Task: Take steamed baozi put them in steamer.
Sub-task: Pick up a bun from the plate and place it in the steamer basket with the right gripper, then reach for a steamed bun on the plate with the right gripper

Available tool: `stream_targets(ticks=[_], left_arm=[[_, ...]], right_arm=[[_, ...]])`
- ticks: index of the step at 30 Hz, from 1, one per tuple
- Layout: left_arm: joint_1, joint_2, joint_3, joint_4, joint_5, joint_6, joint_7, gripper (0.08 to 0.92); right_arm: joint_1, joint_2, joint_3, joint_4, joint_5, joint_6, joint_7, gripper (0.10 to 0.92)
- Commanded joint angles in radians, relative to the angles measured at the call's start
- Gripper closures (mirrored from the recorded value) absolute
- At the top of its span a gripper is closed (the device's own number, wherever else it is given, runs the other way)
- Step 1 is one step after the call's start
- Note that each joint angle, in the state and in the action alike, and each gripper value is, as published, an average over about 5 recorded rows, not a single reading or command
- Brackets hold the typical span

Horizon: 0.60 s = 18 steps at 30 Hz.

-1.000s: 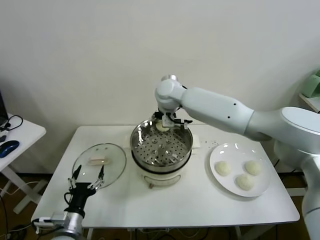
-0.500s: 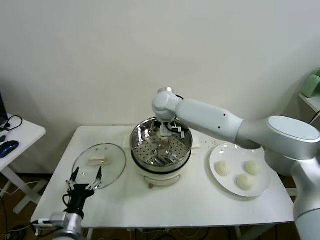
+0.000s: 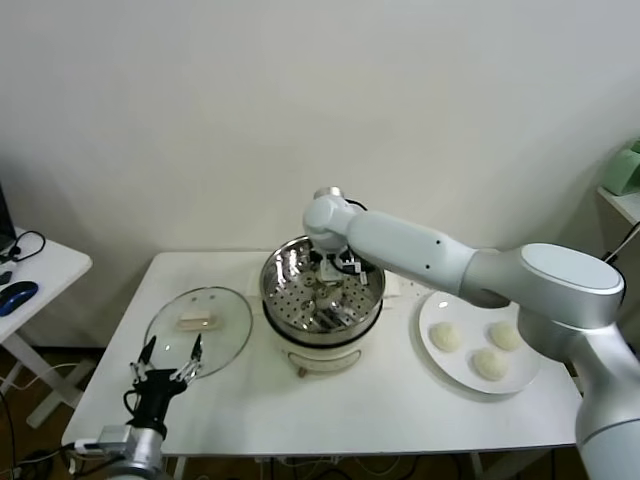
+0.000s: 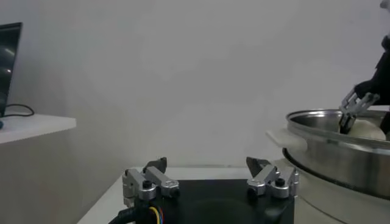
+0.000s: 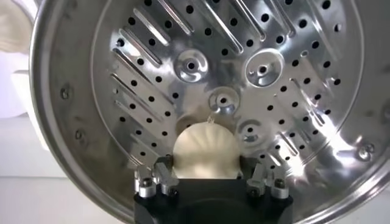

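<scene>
The steamer (image 3: 290,300) stands at the table's middle on its cream base. My right gripper (image 3: 334,272) reaches down inside the basket, opening around a cream-white baozi (image 5: 205,151) that rests on the perforated bottom (image 5: 183,61); in the head view the wrist hides this bun. Three more baozi (image 3: 445,337) (image 3: 505,335) (image 3: 490,363) lie on the white plate (image 3: 470,300) to the right. My left gripper (image 3: 168,352) is open and empty at the front left, by the glass lid. The left wrist view shows it (image 4: 207,170) with the steamer (image 4: 341,152) and the bun (image 4: 368,129) beyond.
A round glass lid (image 3: 198,318) lies flat on the table left of the steamer. A side table with a blue mouse (image 3: 18,295) stands at far left. A green object (image 3: 625,165) sits at the far right edge.
My right gripper has gone down from the steamer's far rim into the basket with the baozi and is now opening around it. The left arm has not moved.
</scene>
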Motion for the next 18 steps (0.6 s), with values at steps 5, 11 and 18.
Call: stream_targets(ticks=[5,11,18], left_arm=[[-0.001,0.001,-0.003,0.001,-0.004,0.001,-0.006,0.177],[-0.006,0.0,-0.002,0.002,-0.006,0.003,-0.017,0.177],[-0.006,0.006,-0.006,-0.006,-0.01,0.006,-0.022,0.177]], right_arm=[[0.003,0.001,0.002,-0.005,-0.011,0.012,0.01,0.204],[0.063,-0.031,0.001,0.037,0.043,0.028,-0.015,0.203],[0.195,-0.167,-0.019,0.141,0.21,0.064,-0.063,0.203]])
